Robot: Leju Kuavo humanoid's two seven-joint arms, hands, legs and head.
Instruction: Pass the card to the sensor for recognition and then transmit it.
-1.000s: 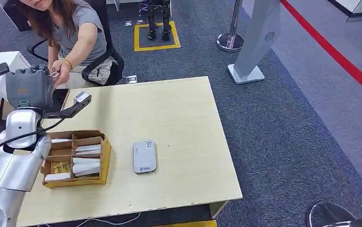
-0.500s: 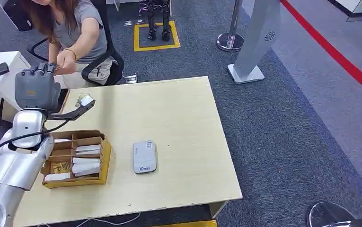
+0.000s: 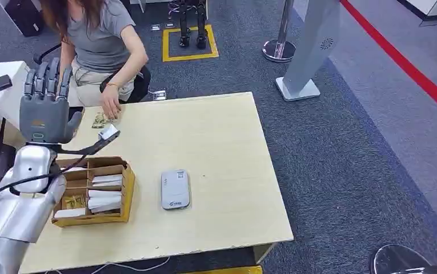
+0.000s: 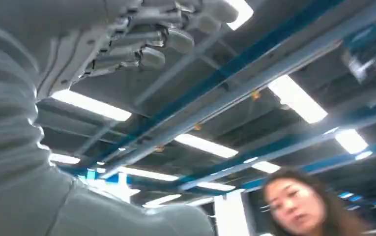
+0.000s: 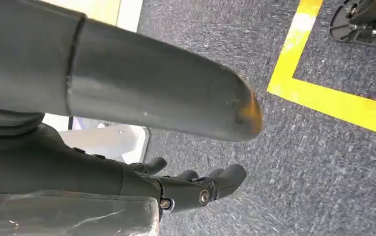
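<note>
One thin, stiff card (image 3: 99,119) lies under the person's hand (image 3: 111,107); your left hand (image 3: 45,105) spread empty, pinch card's edge

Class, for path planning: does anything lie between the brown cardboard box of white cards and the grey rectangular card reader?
Nothing visible does. Only bare light wooden table separates the brown cardboard box from the grey rectangular card reader.

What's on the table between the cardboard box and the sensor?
Nothing: in the head view a bare strip of table separates the box from the sensor.
</note>
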